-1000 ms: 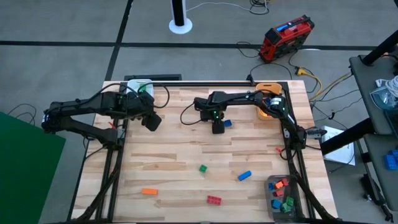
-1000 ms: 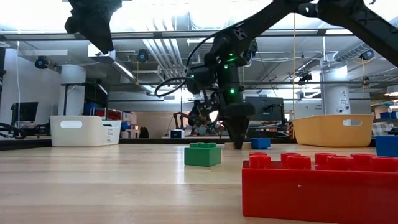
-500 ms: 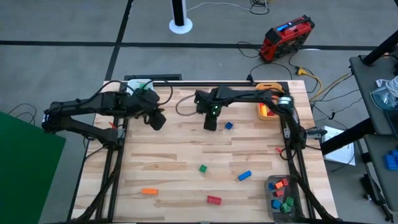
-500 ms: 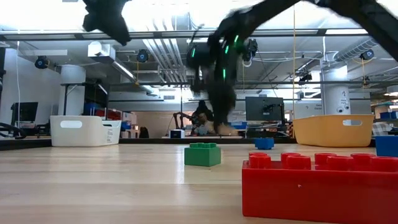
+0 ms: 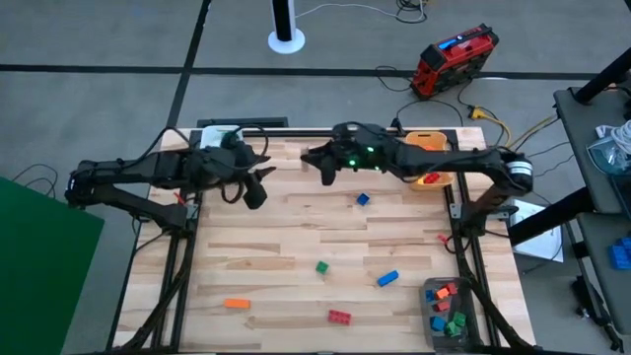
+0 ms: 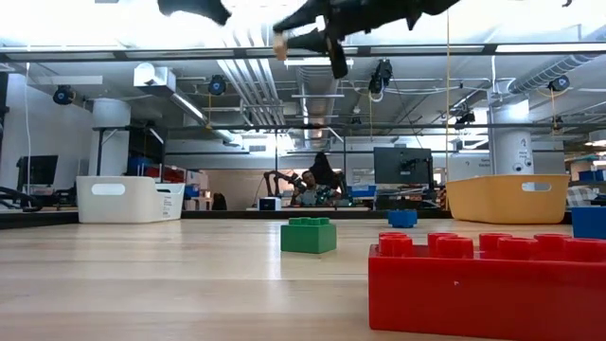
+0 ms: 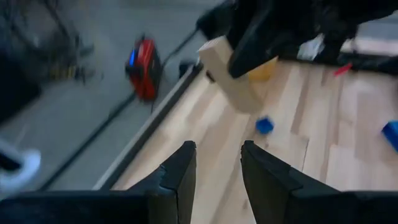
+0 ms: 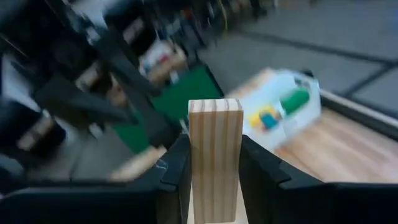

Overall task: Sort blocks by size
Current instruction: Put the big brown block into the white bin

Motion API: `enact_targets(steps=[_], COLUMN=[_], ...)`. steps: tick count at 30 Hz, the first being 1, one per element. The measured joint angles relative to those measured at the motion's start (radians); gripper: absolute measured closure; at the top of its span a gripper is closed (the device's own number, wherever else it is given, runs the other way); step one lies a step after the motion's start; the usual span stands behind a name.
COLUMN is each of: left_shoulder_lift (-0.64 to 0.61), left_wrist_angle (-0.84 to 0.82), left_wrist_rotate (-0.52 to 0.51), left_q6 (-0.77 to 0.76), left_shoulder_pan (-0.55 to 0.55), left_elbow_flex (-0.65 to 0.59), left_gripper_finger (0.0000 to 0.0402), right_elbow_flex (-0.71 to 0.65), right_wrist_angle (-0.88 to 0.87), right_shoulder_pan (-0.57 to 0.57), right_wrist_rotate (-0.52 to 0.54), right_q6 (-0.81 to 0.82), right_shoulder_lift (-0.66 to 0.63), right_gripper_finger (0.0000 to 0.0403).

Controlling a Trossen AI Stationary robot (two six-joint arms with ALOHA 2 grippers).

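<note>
So the right gripper (image 5: 317, 161) is up in the air over the far middle of the table (image 5: 296, 247), clamped on a pale wooden block (image 8: 215, 158). Right wrist view shows it best: both fingers (image 8: 176, 171) pressed flat against its 2 sides, grain running lengthwise. In the low view the block's light end pokes out near the top edge, well above the tabletop.

Left gripper (image 5: 258, 187) hangs over the far left part of the table, just off from the right one, with its 2 fingers (image 7: 180, 177) apart and nothing between them. Its wrist camera looks straight at the other arm's block.

Loose blocks still on the wood: a small blue one (image 5: 363, 199) near the far middle, a green one (image 5: 321, 266), a longer blue one (image 5: 387, 279), an orange one (image 5: 236, 304) and a red one (image 5: 339, 317) toward the near edge.

Grey bin (image 5: 432, 291) at the near right corner has a handful of red, green, blue and orange bricks. White bin (image 5: 213, 135) at the far left has something green and yellow in it, probably more bricks, but it's blurry. Orange-yellow bin (image 5: 426, 138) sits far right, partly under the right arm.
</note>
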Motion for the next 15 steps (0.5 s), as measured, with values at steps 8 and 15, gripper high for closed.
enact_targets(steps=[8,15], left_shoulder_lift=[0.044,0.110], left_wrist_angle=[0.262,0.416], left_wrist_rotate=[-0.002,-0.035], left_q6=[0.177,0.281], left_shoulder_pan=[-0.009,-0.010], left_elbow_flex=[0.000,0.000], left_gripper_finger=[0.0295,0.0276], right_elbow_flex=[-0.068,-0.045], right_wrist_angle=[0.317,0.337], right_shoulder_pan=[0.080,0.104], right_wrist_rotate=[0.160,0.348], right_q6=[0.107,0.182], right_shoulder_lift=[-0.074,-0.070], right_gripper_finger=[0.0312,0.0312])
